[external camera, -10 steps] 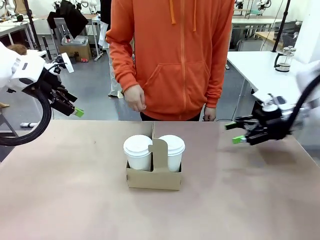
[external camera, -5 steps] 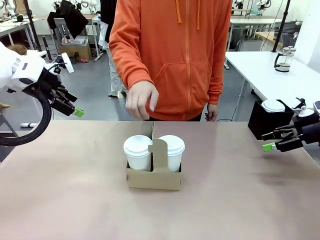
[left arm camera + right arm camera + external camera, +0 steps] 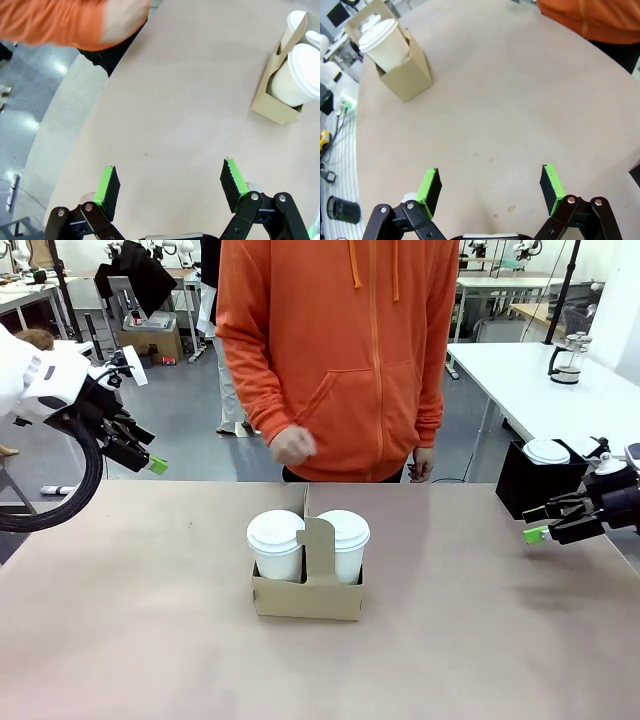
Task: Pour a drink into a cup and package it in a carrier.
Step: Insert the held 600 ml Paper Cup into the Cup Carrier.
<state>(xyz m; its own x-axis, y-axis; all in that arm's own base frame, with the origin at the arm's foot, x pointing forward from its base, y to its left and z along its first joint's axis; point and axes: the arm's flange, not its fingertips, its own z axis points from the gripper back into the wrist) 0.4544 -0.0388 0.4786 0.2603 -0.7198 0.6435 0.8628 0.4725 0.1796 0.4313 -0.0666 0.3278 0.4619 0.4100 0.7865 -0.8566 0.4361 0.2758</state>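
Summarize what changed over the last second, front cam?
The right gripper, jaws open and empty, pulled back from a little further left to the right edge beside the black box. The person's hand moved slightly right at waist height. The left gripper, open, and the carrier with its two lidded cups did not move.

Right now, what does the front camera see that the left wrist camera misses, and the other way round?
Front only: the black square box with a white lid at the table's right edge, and the right arm's fingers. Left wrist only: a close view of both green-padded left fingers, spread wide apart. Both: the brown cardboard carrier holding two white lidded paper cups, and the person's orange hoodie.
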